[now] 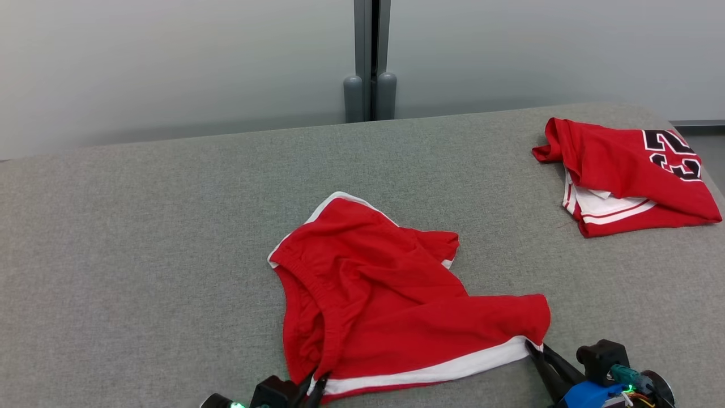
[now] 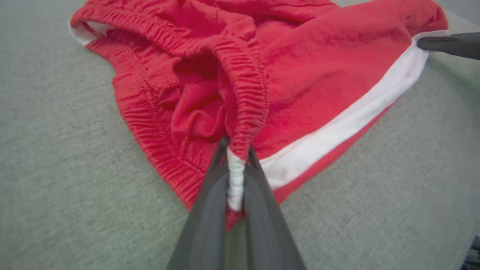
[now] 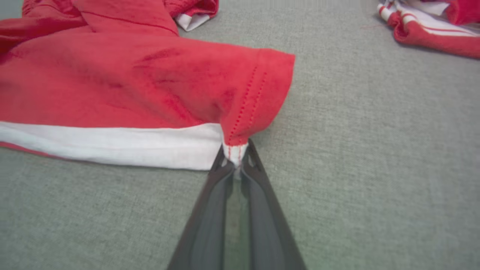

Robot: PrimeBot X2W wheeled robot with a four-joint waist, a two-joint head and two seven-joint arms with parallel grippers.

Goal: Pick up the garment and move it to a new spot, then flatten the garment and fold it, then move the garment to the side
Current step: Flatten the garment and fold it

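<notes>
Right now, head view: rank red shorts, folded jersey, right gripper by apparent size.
1. red shorts, largest.
2. folded jersey, though it lies farther from the camera, so its true size is unsure.
3. right gripper, smallest, partly cut by the frame edge.

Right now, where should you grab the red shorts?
Grip the red shorts by their near edge's two ends, coming low from the robot's side: left gripper on the bunched waistband, right gripper on the white-striped hem corner. Both ends poke toward it.
</notes>
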